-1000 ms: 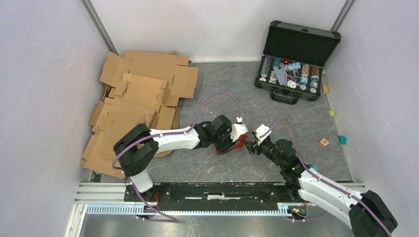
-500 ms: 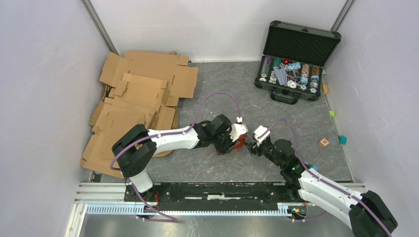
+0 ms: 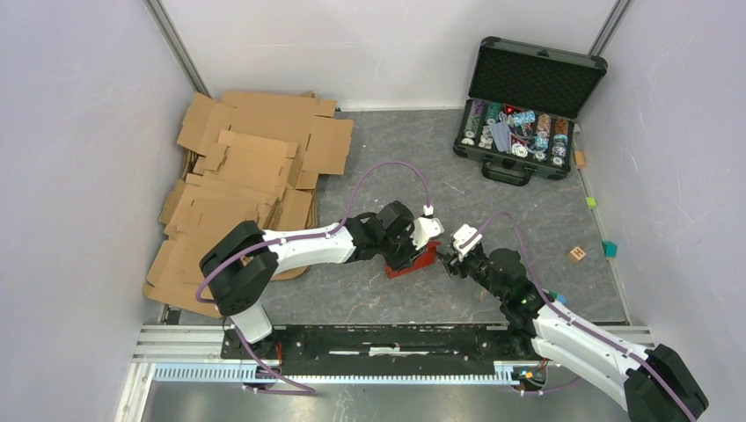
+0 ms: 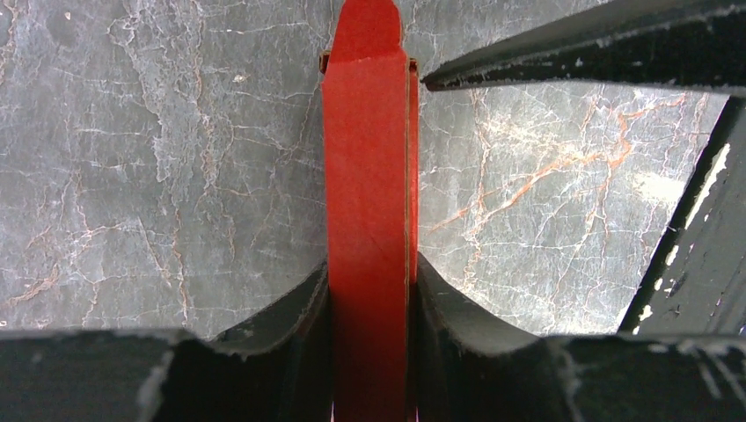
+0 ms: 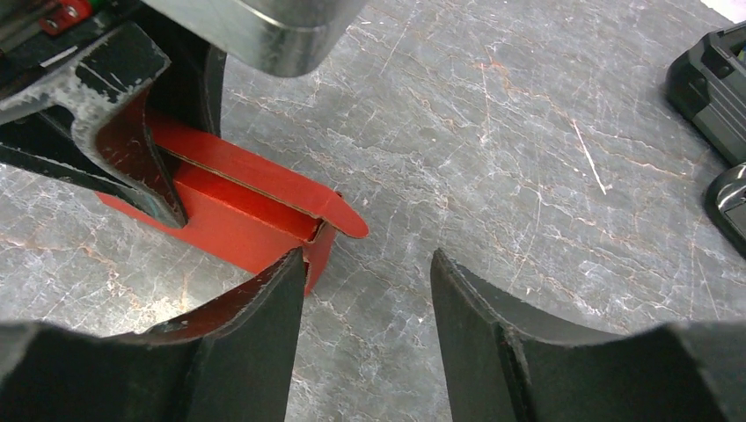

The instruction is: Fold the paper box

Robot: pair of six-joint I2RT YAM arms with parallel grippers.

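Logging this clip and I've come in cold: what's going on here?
Two robot arms are folding a red box in the middle of the table. The left gripper is clamped across the narrow width of the box. The right gripper is open and holds nothing; it sits at the box's end, one finger right beside the corner where a rounded flap sticks out. The fold is not yet finished.

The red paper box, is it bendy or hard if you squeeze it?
Probably bendy: the paper box is thin creased sheet, and its end flap curls over. Likely light, so a push could slide it on the smooth table. The left gripper holds it by both long sides, which seems to steady it.
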